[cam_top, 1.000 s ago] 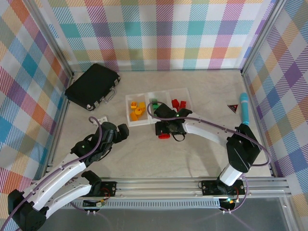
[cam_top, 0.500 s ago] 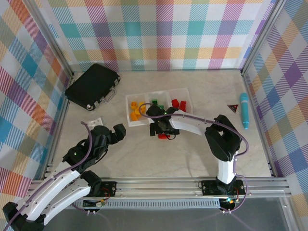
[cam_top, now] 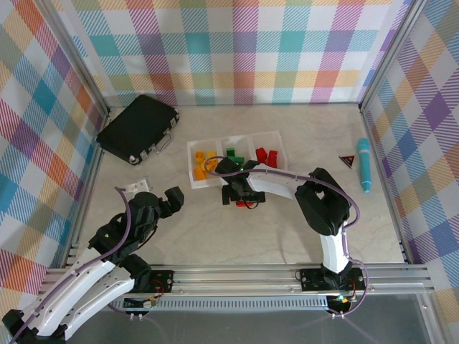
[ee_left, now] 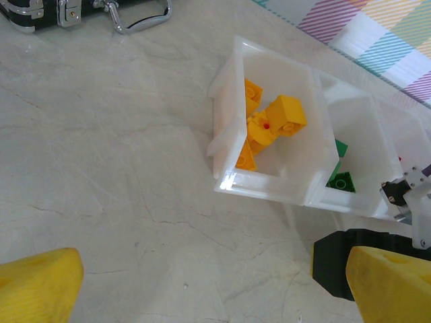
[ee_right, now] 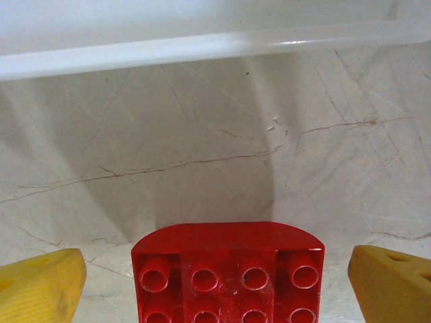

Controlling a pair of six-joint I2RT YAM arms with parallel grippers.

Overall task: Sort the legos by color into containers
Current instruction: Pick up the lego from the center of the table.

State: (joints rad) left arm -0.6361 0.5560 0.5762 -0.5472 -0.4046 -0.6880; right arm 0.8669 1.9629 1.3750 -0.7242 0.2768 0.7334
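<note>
Pale marbled tabletop is fenced by pastel checked walls. In the top view a black hard case lies at upper left, well apart from the containers. A teal pen-like stick and a small dark triangle sit at the right edge, and a small white scrap lies just above the left arm.

The containers form one row of three whitish bins running left to right across the middle of the frame, tilted slightly. Orange legos are piled in the left bin, green ones lie in the middle bin, and red ones are in the right bin. The right arm's wrist crosses over the tray's near edge at the middle bin and hides part of it.

One red lego lies on the table just below the tray wall. It is studs up, four studs across, with its long side running left to right in the right wrist view and its curved edge facing the wall. The right gripper straddles it with jaws spread wide, and a yellow fingertip stands clear of the brick on each side.

The left gripper hangs over bare table at lower left of the tray, jaws spread and holding nothing
</note>
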